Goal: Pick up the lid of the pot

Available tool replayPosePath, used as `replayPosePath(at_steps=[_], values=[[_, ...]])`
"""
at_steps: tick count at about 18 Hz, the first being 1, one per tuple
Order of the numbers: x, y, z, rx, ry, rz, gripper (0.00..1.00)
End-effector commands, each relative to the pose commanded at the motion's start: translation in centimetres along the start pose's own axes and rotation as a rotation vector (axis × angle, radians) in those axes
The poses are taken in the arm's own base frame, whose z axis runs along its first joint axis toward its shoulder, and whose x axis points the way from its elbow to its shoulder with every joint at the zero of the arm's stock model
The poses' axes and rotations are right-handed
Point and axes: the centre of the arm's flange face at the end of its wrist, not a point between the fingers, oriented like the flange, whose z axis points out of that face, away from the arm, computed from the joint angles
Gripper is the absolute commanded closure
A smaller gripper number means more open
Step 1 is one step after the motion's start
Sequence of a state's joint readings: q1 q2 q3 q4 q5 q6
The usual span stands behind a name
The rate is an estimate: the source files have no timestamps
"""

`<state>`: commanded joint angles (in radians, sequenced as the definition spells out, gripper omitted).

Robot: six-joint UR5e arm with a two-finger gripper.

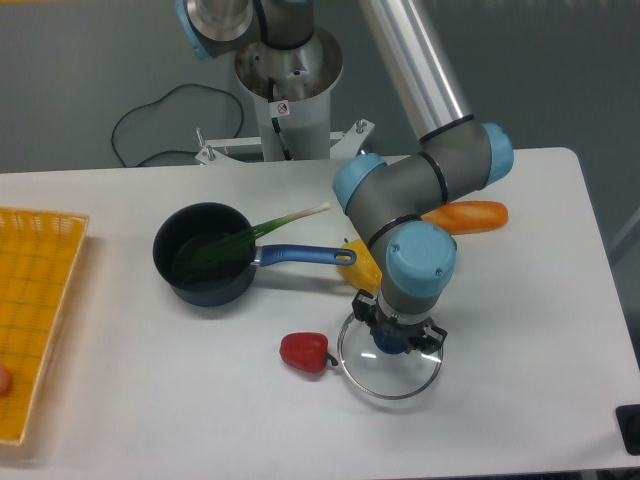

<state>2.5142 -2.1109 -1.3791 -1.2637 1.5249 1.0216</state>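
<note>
Camera view: gripper [398, 326] pinches the blue knob [389, 343], as I see it, pot lid [385, 376] directly beneath the fingertips; an off-centre hold could let it slip, tip and knock the red pepper [304, 353] nearby.

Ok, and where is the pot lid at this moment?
The pot lid is in the lower right of the camera view, held by its blue knob in the jaws, with the red pepper close by on the picture's left.
</note>
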Motion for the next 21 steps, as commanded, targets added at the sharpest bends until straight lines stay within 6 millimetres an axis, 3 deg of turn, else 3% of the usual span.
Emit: replayPosePath(at_steps=[4, 9, 14, 21], values=[[2.5, -0.6, -2.7, 0.015, 0.001, 0.126, 0.63], [4.5, -1.6, -5.6, 0.083, -0.009, 0.153, 0.63], [7.3, -2.9, -6.1, 0.079, -0.010, 0.194, 0.63], [7.5, -2.7, -5.8, 0.070, -0.007, 0.193, 0.63]])
